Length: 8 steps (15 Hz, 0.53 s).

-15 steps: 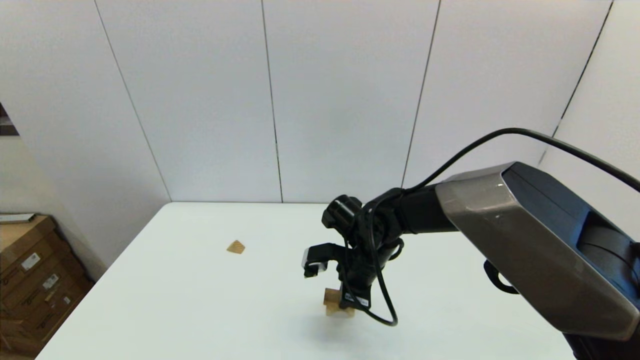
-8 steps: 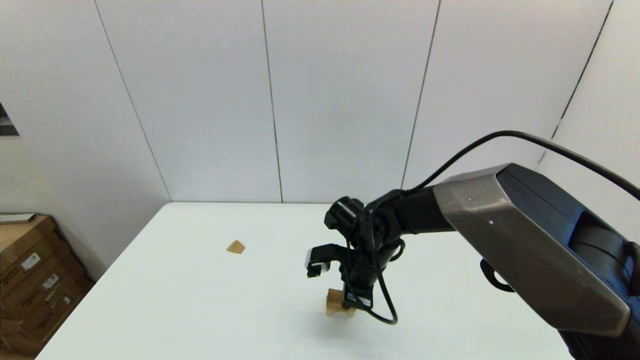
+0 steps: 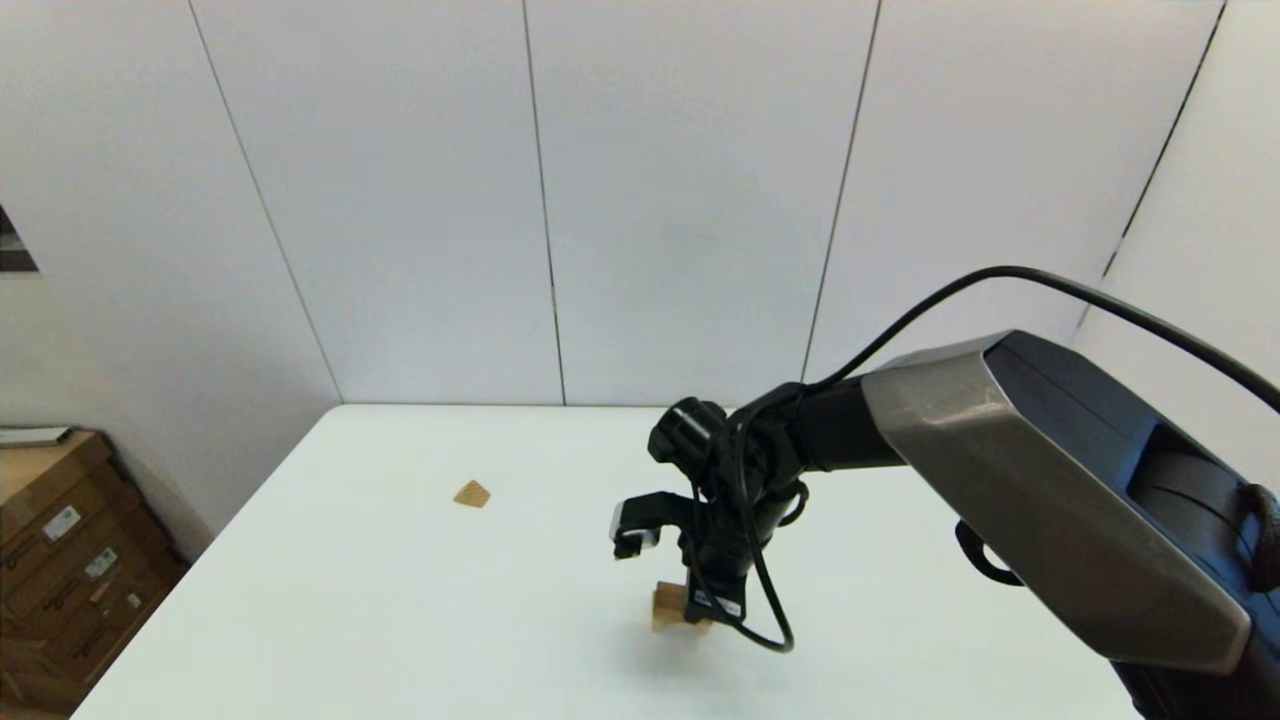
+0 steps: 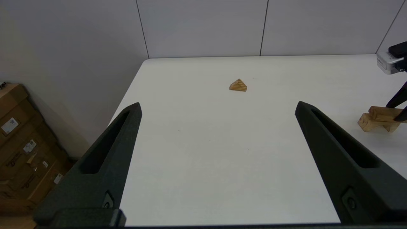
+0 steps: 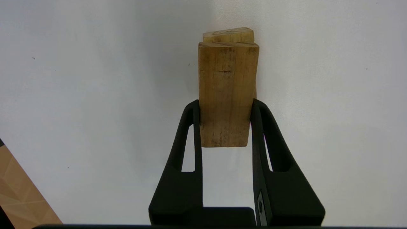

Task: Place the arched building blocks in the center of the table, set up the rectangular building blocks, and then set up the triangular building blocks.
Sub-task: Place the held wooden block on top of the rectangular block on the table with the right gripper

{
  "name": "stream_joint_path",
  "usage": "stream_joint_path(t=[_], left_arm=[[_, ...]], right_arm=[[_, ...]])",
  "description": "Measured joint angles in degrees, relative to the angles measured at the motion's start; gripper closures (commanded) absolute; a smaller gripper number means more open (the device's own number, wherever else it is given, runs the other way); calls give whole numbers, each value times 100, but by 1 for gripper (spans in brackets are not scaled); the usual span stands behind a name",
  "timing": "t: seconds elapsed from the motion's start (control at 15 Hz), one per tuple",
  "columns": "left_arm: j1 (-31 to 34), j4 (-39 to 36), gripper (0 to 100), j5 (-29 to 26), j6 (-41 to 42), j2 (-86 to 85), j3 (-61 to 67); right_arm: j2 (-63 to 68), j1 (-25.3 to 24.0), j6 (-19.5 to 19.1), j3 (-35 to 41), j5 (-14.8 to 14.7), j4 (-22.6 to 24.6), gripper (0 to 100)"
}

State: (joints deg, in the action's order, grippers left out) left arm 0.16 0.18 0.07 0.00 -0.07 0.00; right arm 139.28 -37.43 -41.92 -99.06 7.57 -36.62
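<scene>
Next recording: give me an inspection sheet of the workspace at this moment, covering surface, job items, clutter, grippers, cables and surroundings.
Surface: white table, bare apart from the blocks.
Job's things: arched block stands on its legs near the table's middle; flat block lies lengthwise on top of it; triangle block sits apart, toward the far left.
Clutter: nothing seen.
Grippers: right gripper shut on the flat block's sides; left gripper open, holding nothing, parked short of the near left of the table.
Cables: black cable loops down from the right wrist close beside the stack.
Surroundings: cardboard boxes left of the table; white wall panels behind.
</scene>
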Motion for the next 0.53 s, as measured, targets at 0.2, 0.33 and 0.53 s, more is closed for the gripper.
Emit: stream_joint_path(t=[0.2, 0.33, 0.53], left_arm=[[0, 0, 0, 0, 2, 0, 0], [0, -2, 0, 0, 0, 0, 0], [0, 0, 0, 0, 2, 0, 0]], right_arm=[[26, 0, 6, -17, 0, 7, 100], [41, 0, 6, -44, 2, 13, 100], [79, 2, 6, -116, 6, 13, 100]])
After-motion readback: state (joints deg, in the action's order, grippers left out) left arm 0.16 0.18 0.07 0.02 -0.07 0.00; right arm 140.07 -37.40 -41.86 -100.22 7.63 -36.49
